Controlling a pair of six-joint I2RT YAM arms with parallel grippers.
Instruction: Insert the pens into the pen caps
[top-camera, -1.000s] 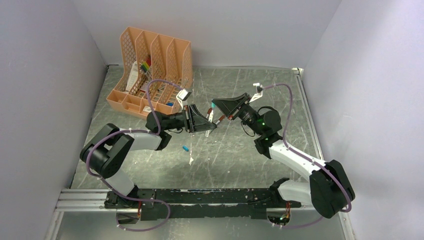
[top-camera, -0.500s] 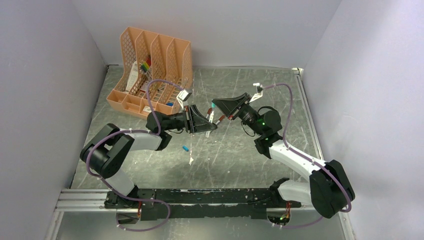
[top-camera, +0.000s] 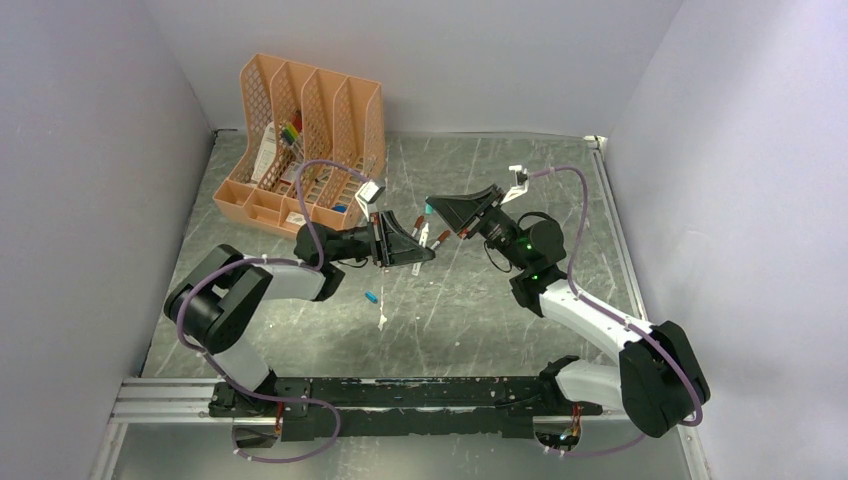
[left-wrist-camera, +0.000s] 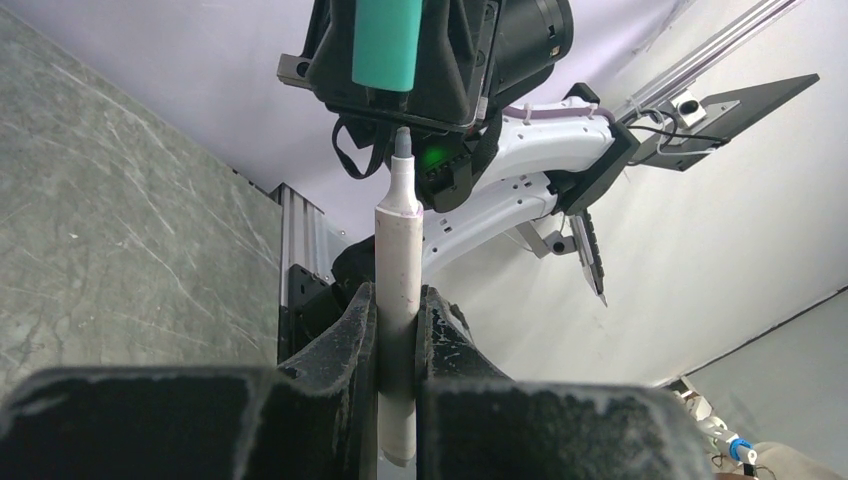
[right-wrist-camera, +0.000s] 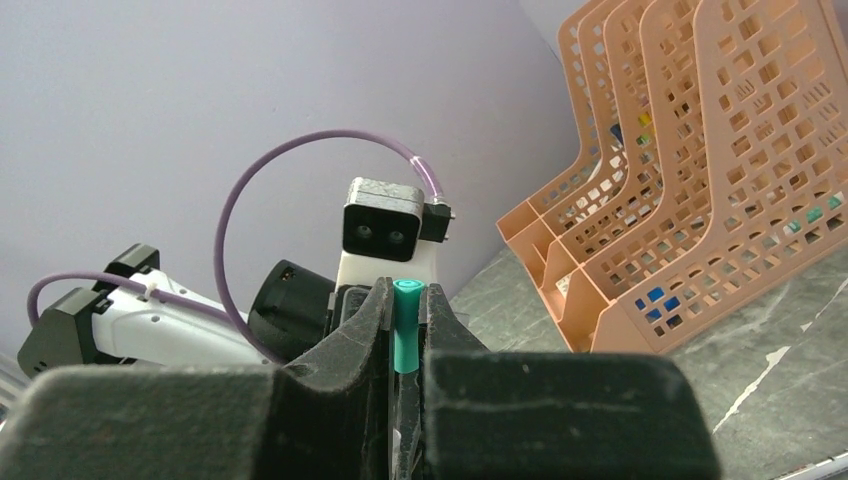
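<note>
Overhead, left gripper (top-camera: 428, 253) and right gripper (top-camera: 432, 209) face each other mid-table, their loads too small to read; a loose cap (top-camera: 371, 297) lies nearer, a rack (top-camera: 300, 110) behind. Left wrist: jaws clamp a pen (left-wrist-camera: 400, 270), tip just below the teal cap (left-wrist-camera: 388, 45). Right wrist: jaws pinch that cap, lower end hidden.

Lilac walls (top-camera: 90, 150), grey marbled tabletop (top-camera: 480, 320)
</note>
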